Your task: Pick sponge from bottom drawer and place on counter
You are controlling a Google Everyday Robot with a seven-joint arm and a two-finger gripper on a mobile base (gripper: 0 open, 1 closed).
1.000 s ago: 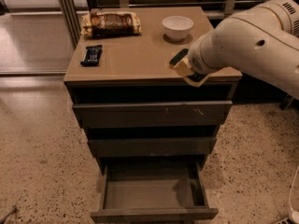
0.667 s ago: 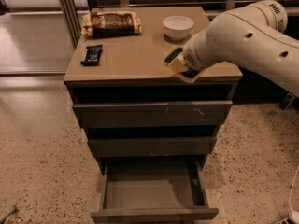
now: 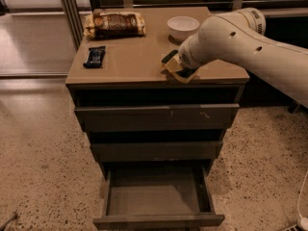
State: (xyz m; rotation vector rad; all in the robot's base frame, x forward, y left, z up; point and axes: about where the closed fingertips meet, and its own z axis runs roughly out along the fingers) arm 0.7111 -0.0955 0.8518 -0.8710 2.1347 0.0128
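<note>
Gripper sits low over counter, pinching sponge. Lower straight down, set it flat, staying clear of front edge just beneath and white bowl behind, then release.

I count three drawers, one bowl, one snack bar, one packet, one sponge, and one end effector just right of frame centre.

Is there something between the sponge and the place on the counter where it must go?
Nothing visible does. The hand holds the sponge low over the right front of the counter; the white bowl stands farther back.
</note>
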